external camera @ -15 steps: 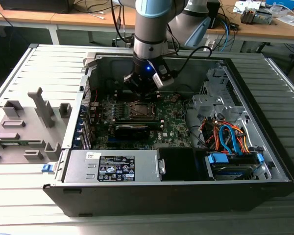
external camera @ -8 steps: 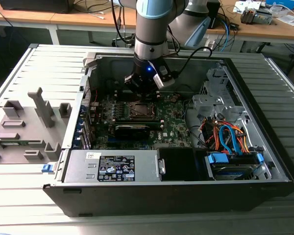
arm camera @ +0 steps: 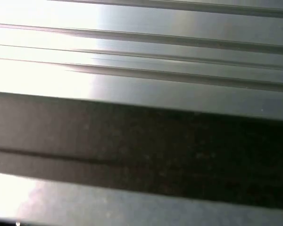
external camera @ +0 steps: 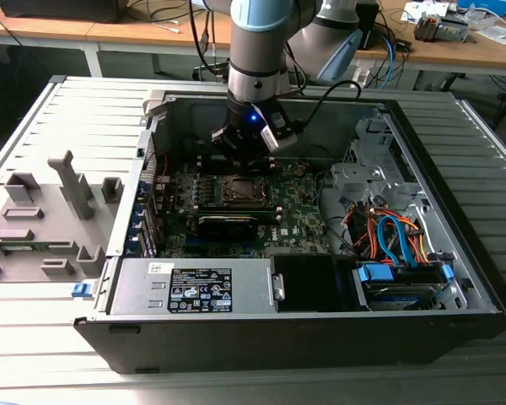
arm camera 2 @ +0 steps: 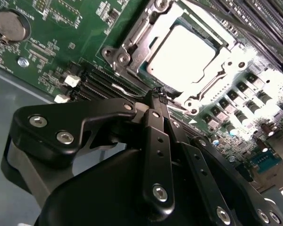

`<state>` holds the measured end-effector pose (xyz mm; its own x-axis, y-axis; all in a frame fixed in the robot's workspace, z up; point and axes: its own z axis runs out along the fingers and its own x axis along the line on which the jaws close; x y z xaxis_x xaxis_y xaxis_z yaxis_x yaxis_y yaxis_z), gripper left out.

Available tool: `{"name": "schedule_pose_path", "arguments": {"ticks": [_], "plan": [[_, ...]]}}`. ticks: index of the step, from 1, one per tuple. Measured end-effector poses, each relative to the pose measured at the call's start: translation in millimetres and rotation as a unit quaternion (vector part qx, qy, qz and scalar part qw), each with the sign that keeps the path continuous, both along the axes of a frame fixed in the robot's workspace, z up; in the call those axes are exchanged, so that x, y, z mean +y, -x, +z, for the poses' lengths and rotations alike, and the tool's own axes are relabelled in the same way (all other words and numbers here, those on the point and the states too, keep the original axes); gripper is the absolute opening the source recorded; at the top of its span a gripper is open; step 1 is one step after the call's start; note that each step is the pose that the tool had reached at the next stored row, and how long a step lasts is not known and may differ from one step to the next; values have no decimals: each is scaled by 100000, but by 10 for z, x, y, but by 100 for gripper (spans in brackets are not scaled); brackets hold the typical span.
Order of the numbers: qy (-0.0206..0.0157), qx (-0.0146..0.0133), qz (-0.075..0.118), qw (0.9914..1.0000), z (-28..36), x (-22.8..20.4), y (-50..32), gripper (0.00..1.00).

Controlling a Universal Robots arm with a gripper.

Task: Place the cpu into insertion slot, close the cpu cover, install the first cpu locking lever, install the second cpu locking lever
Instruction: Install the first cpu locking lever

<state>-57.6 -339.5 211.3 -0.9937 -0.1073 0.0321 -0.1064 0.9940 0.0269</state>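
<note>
cpu [arm camera 2: 181, 54] seated in socket; cpu cover [arm camera 2: 132, 40] looks down around it; levers' state unclear; gripper [arm camera 2: 159, 96] fingers pinched together, holding nothing, at the socket edge

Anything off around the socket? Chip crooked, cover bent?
Nothing stands out. In the second wrist view the cpu lies flat and square in the socket, with the cpu cover framing it evenly. The gripper sits at the socket's edge with its fingers together.
</note>
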Motion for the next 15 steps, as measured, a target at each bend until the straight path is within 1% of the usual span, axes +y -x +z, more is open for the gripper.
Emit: {"name": "schedule_pose_path", "arguments": {"ticks": [2,3,4,8,11,15], "plan": [[0,4,193,100000,-3,5,15,11],[-1,7,690,99998,-8,11,17,11],[2,6,1388,99990,-14,21,17,11],[2,2,2359,99972,-33,57,15,11],[-14,-1,2779,99961,-47,67,13,11],[-8,0,2869,99959,-65,68,7,11]]}}
